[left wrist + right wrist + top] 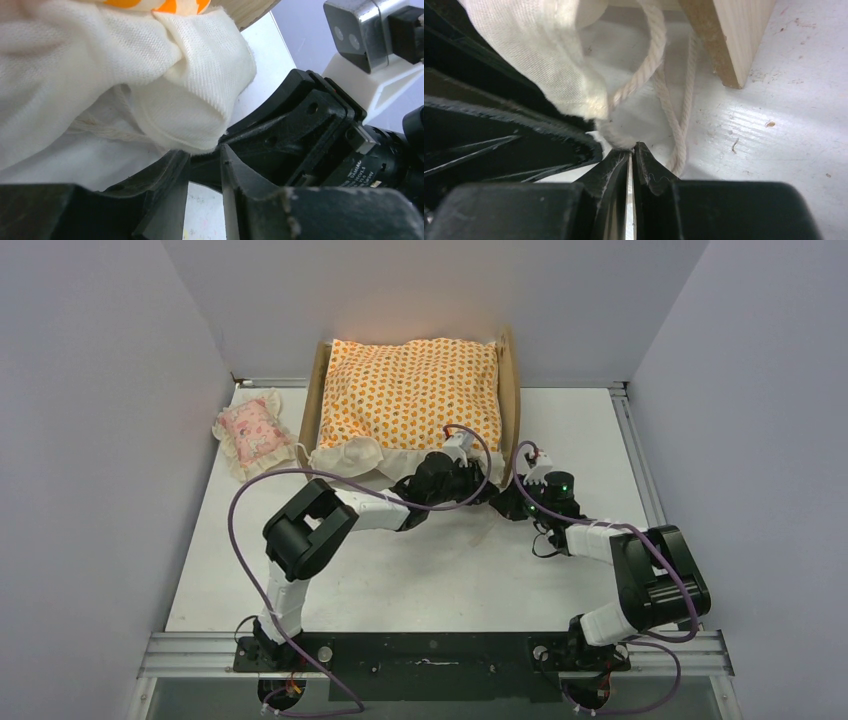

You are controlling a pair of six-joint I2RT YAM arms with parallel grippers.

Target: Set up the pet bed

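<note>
The pet bed (313,400) stands at the back of the table, its plywood side boards flanking an orange-patterned cushion (415,390) that fills it. My left gripper (455,452) is at the cushion's near right corner. In the left wrist view it (205,152) is open, with the white frill (190,90) resting against the fingertips and bare table showing in the gap. My right gripper (527,468) is just to its right, by the bed's wooden board (734,35). Its tips (631,146) are shut, pinching the cord at the frill's corner.
A small pink frilled pillow (250,430) lies on the table left of the bed. Grey walls close in the table on both sides and behind. The two grippers are nearly touching, and the right arm's wrist camera (360,35) shows in the left wrist view.
</note>
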